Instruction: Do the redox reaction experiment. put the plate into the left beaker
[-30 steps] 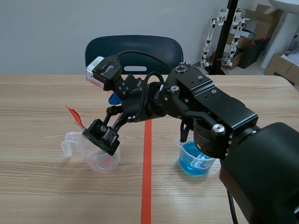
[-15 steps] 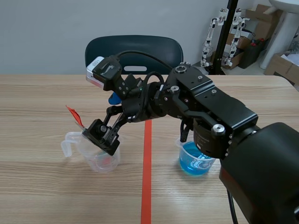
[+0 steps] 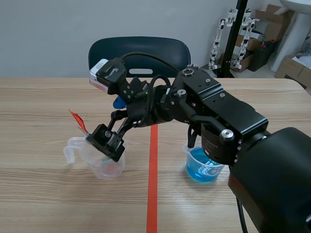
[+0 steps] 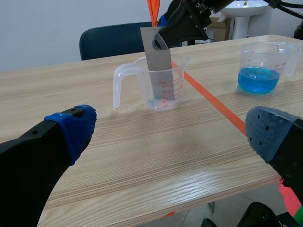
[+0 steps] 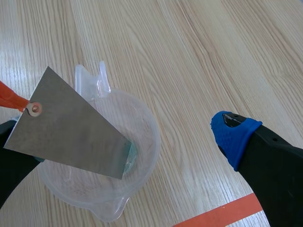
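Inside the left beaker [image 4: 176,80], the plate [image 5: 71,130] stands tilted. Its lower end is down near the beaker's floor and its upper end rises above the rim. Nothing has shifted in the last 1 second: the right arm, reaching across the orange-red tape line [image 3: 152,170], holds the same pose over the beaker, and the plate has not moved. The right gripper [image 3: 107,141] is spread wide, with 1 finger behind the plate's upper end and the other well clear of it, so nothing is pinched. The plate appears to lean on that 1 finger and on the beaker's rim. By that reading the placing is all but finished, and the stillness looks like a pause after letting go. What remains is to draw the arm back without dragging the plate or tipping the beaker.

The plate is a flat, dull grey metal strip with straight edges. A small ringed hole near the middle of its upper edge carries an orange-red ribbon [image 3: 76,118]. The beaker is clear plastic with a handle, a spout and red graduation marks.

The left gripper [image 4: 171,130] hangs above the near edge of the table [image 4: 142,156], its 2 fingers apart and holding nothing. The other beaker [image 3: 204,167], holding blue liquid, stands well apart across the tape.
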Action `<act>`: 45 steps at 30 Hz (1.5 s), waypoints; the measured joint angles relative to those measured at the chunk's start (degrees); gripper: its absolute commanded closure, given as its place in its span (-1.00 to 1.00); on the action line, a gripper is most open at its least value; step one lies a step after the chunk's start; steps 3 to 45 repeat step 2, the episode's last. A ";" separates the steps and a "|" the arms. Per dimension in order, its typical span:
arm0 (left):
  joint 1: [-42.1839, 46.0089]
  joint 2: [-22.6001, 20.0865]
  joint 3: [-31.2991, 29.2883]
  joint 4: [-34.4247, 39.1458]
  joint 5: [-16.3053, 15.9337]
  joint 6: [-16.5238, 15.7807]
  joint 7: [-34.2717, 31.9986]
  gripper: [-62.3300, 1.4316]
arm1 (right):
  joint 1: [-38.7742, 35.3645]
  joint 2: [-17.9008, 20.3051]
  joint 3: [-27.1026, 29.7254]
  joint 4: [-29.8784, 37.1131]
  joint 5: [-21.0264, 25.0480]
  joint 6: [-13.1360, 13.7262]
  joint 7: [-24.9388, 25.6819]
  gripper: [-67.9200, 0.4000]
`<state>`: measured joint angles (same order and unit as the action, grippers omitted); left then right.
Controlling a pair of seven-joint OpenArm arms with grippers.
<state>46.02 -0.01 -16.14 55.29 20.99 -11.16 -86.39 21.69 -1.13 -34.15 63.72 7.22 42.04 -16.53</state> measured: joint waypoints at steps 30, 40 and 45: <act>0.00 0.00 0.00 0.00 0.00 0.00 0.00 -1.00 | 0.00 0.00 0.00 0.00 0.00 0.00 0.00 -1.00; 0.00 0.00 0.00 0.00 0.00 0.00 0.00 -1.00 | 0.00 0.00 0.00 0.00 0.00 0.00 0.00 -1.00; 0.00 0.00 0.00 0.00 0.00 0.00 0.00 -1.00 | 0.00 0.00 0.00 0.00 0.00 0.00 0.00 -1.00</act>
